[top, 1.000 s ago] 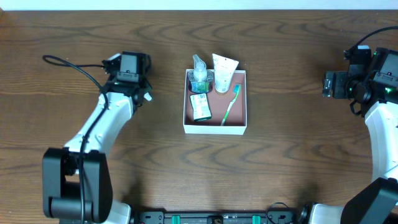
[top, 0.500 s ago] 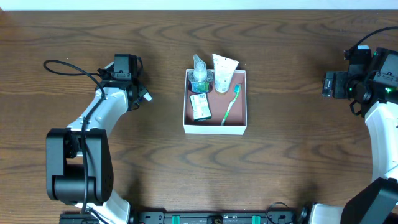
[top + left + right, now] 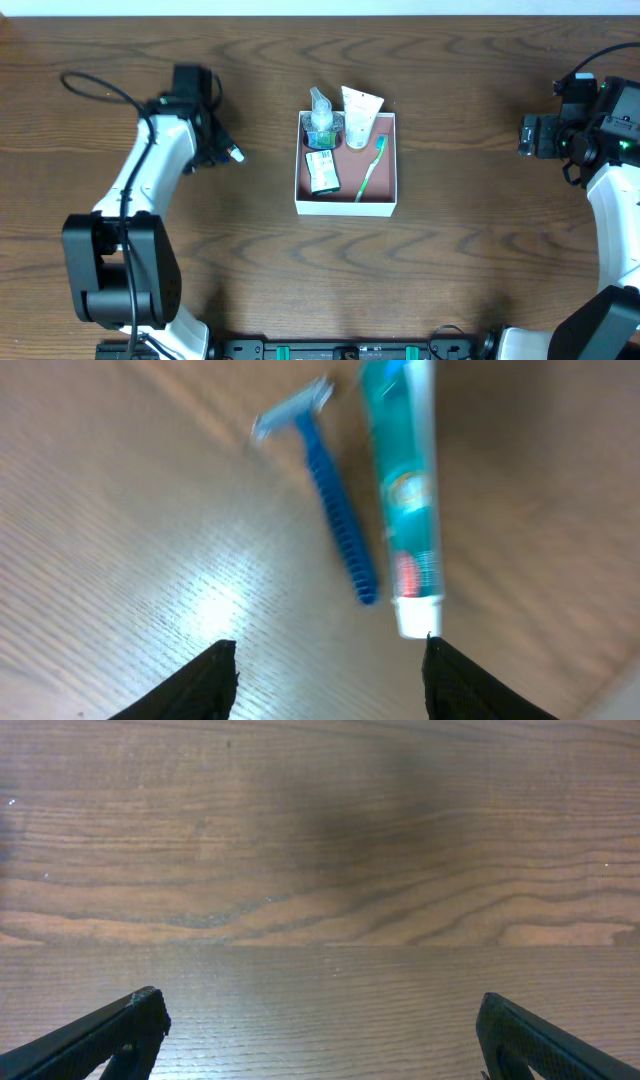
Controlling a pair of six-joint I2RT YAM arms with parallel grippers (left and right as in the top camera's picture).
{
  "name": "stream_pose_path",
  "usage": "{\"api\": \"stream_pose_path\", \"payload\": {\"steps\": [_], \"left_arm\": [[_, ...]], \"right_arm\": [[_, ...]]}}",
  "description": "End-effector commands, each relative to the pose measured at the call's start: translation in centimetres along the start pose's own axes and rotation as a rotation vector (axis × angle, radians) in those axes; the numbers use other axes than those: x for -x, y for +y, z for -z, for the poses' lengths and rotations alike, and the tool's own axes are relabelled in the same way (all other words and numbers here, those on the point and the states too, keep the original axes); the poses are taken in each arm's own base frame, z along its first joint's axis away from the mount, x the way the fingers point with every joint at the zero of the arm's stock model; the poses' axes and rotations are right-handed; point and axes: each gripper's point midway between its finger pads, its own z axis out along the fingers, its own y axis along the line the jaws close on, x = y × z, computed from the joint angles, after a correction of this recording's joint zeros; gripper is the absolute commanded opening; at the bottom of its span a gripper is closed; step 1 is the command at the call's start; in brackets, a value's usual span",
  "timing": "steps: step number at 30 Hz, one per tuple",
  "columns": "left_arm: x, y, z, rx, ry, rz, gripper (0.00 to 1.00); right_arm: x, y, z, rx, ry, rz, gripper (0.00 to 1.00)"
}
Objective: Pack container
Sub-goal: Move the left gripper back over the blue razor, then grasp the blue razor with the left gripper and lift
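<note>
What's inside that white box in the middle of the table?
The container holds a clear bottle, a white tube, a green toothbrush and a small green packet. Anything beneath them is covered.

Overhead view: the white left arm (image 3: 150, 190) rose from its black base at 7 o'clock of the frame and reached toward 10 o'clock. Its wrist was bent so that the left gripper (image 3: 215, 150) angled down toward 4 o'clock. In the left wrist view, its two dark fingers (image 3: 210, 685) stood apart and empty. The right arm (image 3: 615, 210) ran along the 3 o'clock edge, with the right gripper (image 3: 530, 135) facing 9 o'clock. In the right wrist view, its black fingers (image 3: 110, 1035) were spread wide, holding nothing.
</note>
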Motion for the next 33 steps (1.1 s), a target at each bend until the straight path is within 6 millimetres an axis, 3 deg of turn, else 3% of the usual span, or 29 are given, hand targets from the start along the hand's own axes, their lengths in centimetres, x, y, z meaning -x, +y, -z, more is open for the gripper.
{"api": "stream_pose_path", "payload": {"steps": [1, 4, 6, 12, 18, 33], "left_arm": [[2.8, -0.5, 2.8, -0.031, -0.046, -0.014, 0.60], [3.2, -0.1, 3.4, -0.047, -0.021, 0.008, 0.60], [2.8, 0.3, 2.8, -0.059, 0.027, 0.026, 0.60], [0.9, 2.0, -1.3, 0.008, 0.178, 0.029, 0.60], [-0.5, 2.0, -4.8, 0.049, 0.253, 0.011, 0.60], [0.9, 1.0, -6.0, 0.016, 0.197, 0.014, 0.60]], "right_arm": [[0.2, 0.4, -0.1, 0.012, -0.003, 0.018, 0.99], [0.2, 0.4, -0.1, 0.012, -0.003, 0.018, 0.99], [0.2, 0.4, -0.1, 0.012, -0.003, 0.018, 0.99], [0.2, 0.4, -0.1, 0.011, -0.003, 0.018, 0.99], [0.2, 0.4, -0.1, 0.011, -0.003, 0.018, 0.99], [0.2, 0.4, -0.1, 0.011, -0.003, 0.018, 0.99]]}}
